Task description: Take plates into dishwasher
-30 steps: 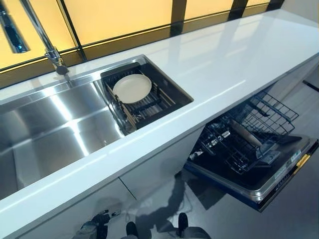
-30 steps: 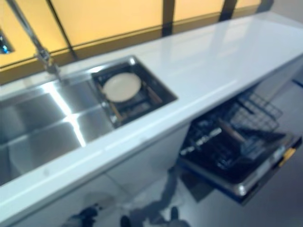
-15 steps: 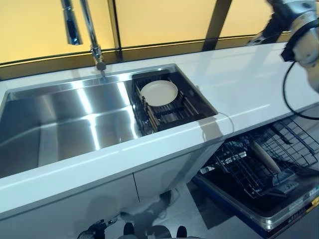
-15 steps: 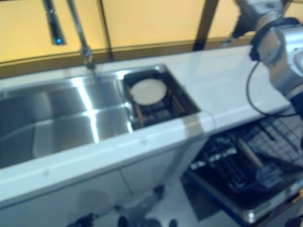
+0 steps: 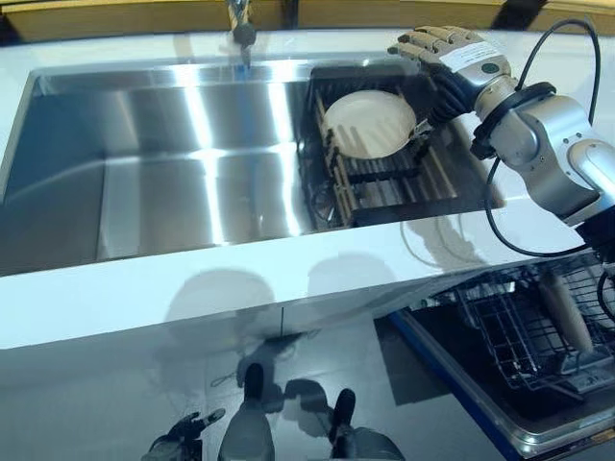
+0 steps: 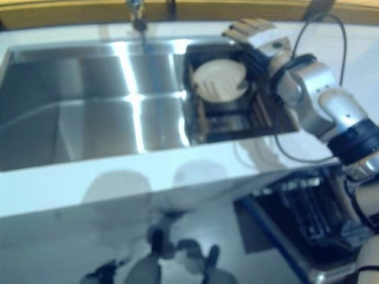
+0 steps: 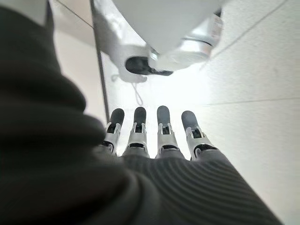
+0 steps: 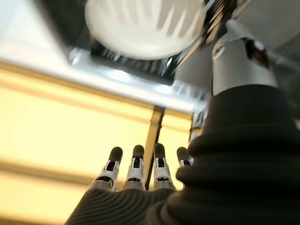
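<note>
Nearest to us on the right, the dishwasher (image 5: 538, 384) is open, its lower rack (image 5: 519, 331) pulled out below the countertop (image 5: 192, 279); there seems to be something long lying in it, though we can't tell what. Our left hand (image 7: 154, 136) hangs low by the floor, fingers straight and apart, holding nothing, just idling.

Past the counter edge comes the steel sink (image 5: 163, 173), and at its right end a dark drying rack (image 5: 384, 182) sits down in the basin. The one plate (image 5: 369, 125) we can see rests on that rack, pale and round, lying pretty flat (maybe tipped a bit, hard to say).

Our right hand (image 5: 444, 50) hovers over the far right corner of the rack, just beside the plate's rim but not touching it. The fingers are stretched out and empty in the wrist view, so no grab yet.

Things that could bite us from here, we reckon: a flat plate gives the fingers little to hook under, so they may just shove it along the rack bars. Pinching only the rim could let it slip and drop into the sink. The sink wall is close to the hand too, so a knock there seems possible.
</note>
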Tool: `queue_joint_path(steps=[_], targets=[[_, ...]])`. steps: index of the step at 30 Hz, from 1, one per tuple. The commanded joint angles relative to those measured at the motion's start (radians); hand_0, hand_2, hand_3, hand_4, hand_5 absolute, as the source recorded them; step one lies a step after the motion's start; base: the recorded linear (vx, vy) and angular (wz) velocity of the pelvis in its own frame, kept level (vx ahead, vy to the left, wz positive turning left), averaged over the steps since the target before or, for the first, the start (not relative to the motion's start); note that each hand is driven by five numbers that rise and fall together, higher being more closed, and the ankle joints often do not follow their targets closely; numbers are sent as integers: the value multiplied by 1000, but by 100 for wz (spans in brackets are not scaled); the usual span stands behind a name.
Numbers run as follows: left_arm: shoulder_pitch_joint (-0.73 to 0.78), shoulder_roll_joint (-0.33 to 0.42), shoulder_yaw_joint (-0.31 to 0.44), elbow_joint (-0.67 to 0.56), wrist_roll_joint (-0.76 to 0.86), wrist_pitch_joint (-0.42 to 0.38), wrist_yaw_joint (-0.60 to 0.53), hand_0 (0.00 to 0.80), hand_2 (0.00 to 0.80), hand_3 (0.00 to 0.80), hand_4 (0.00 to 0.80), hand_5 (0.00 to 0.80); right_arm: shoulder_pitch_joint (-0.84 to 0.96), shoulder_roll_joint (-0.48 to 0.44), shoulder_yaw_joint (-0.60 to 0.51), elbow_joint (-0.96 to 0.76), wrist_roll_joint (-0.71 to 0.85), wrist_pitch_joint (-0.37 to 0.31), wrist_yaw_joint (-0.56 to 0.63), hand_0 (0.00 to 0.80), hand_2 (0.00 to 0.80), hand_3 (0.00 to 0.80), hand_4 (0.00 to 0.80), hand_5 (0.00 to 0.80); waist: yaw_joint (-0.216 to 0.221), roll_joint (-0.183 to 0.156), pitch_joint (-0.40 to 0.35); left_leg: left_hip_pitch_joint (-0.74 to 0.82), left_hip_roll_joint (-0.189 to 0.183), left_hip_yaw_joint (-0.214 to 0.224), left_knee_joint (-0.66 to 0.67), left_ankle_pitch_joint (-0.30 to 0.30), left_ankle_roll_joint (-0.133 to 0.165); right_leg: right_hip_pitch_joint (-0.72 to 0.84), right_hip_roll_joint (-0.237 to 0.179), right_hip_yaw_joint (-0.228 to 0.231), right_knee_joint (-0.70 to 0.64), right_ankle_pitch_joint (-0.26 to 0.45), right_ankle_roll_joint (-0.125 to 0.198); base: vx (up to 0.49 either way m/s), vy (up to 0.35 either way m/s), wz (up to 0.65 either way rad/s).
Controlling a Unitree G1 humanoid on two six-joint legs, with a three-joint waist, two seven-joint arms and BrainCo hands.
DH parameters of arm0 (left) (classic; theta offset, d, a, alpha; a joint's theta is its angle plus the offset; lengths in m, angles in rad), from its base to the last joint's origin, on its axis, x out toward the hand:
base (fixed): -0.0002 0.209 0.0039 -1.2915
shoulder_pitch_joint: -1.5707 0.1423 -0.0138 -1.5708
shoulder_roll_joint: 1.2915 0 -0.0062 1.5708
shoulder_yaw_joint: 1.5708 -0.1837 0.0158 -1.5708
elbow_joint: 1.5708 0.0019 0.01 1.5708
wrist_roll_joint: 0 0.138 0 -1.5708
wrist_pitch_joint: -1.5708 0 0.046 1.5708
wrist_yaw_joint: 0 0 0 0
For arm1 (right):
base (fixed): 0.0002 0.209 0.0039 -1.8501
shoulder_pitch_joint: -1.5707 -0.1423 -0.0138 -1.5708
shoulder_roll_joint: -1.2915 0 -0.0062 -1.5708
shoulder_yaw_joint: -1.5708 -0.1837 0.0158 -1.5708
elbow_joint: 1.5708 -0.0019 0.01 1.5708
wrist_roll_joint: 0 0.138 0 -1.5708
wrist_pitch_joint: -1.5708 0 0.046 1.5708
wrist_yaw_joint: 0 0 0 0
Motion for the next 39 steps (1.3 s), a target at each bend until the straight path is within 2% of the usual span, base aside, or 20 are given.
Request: queue_joint_path(steps=[1, 21, 39], targets=[[-44, 30, 6, 20, -41, -37, -3, 0, 0, 0, 0, 0, -90, -21, 29, -8, -55, 1, -7, 0, 0, 0, 0, 0, 21, -21, 42, 51, -50, 24, -4, -74, 21, -20, -9, 15, -1, 32, 46, -46, 15, 4], [-52, 27, 6, 5, -63, -42, -7, 0, 0, 0, 0, 0, -46, 13, 35, -32, -195, 3, 102, 0, 0, 0, 0, 0, 19, -16, 90, 47, -46, 42, -4, -75, 23, -37, -15, 15, 0, 44, 54, -3, 1, 1], [-50, 20, -8, 7, -75, -57, -23, 0, 0, 0, 0, 0, -72, 32, 47, 92, -238, 66, 71, 0, 0, 0, 0, 0, 31, 4, 128, 26, -52, 39, -4, -72, 25, -60, -23, 8, 5, 44, 52, 20, 5, 0]])
